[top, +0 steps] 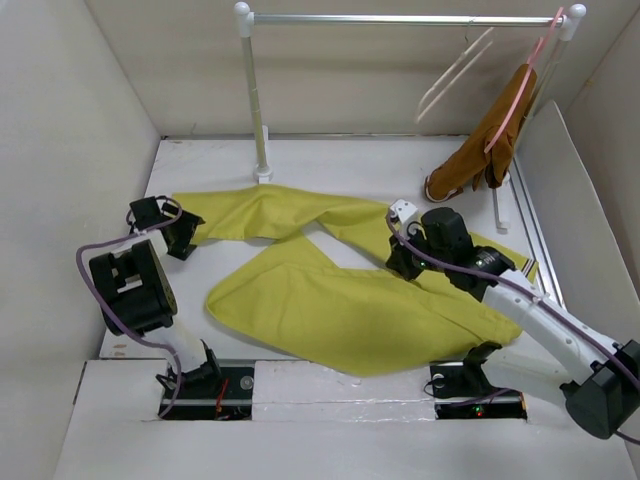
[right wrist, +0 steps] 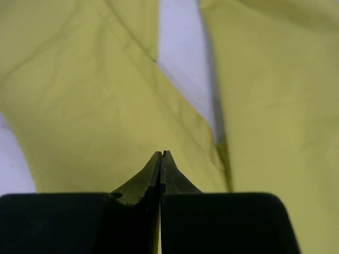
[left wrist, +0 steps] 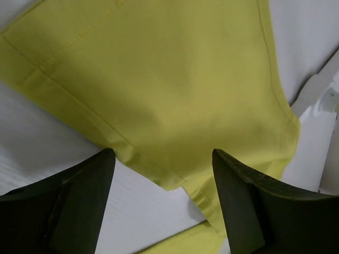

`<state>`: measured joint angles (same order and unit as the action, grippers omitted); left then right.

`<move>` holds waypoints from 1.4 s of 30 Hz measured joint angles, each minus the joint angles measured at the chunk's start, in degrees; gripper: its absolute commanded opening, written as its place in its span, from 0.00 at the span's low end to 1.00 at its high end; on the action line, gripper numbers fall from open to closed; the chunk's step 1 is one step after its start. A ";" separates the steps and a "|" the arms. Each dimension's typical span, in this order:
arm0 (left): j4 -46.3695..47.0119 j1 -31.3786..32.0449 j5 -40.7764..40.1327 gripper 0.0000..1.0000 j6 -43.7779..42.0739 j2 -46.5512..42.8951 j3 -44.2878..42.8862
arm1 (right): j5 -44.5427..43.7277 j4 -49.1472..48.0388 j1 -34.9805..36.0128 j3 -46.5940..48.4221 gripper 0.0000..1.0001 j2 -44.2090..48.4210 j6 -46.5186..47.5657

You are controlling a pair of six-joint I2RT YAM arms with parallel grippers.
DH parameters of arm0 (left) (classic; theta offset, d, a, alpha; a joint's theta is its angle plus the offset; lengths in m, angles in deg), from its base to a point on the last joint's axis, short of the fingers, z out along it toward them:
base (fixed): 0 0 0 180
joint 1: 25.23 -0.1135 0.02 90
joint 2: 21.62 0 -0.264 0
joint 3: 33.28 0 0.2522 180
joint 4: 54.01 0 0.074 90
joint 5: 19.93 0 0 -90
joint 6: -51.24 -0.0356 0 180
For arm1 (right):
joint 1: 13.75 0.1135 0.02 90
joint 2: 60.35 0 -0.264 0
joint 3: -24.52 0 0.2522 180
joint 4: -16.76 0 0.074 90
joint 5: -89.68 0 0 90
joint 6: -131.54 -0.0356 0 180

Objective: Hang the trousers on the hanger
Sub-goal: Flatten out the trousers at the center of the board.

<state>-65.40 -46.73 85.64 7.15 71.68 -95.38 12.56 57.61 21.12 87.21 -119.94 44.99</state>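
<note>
The yellow-green trousers [top: 330,300] lie spread flat on the white table, one leg reaching left and the other folded toward the front. My left gripper [top: 184,238] stands open at the left leg's end. In the left wrist view its hem corner [left wrist: 175,180] lies at the upper left, beyond the left gripper's [left wrist: 163,159] dark fingers. My right gripper [top: 404,263] is shut, its tips well above the cloth near the trousers' right part. In the right wrist view the right gripper's [right wrist: 161,153] tips meet over yellow cloth [right wrist: 79,106] with no fold seen between them. The cream-white hanger [top: 455,72] hangs tilted from the rail.
A metal rail [top: 400,18] on white posts spans the back. A pink hanger [top: 522,85] on its right end carries a rust-brown garment [top: 480,150]. White walls close in the left, the back and the right. Both arm bases sit at the near edge.
</note>
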 measured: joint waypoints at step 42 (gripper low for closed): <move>-5.44 27.02 -1.03 0.80 -7.15 -29.24 11.32 | -0.15 -7.85 -77.20 2.25 0.00 -33.09 -5.05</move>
<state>-70.84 -19.71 84.61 0.00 42.43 -84.06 12.41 49.76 -56.08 89.46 -153.03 39.94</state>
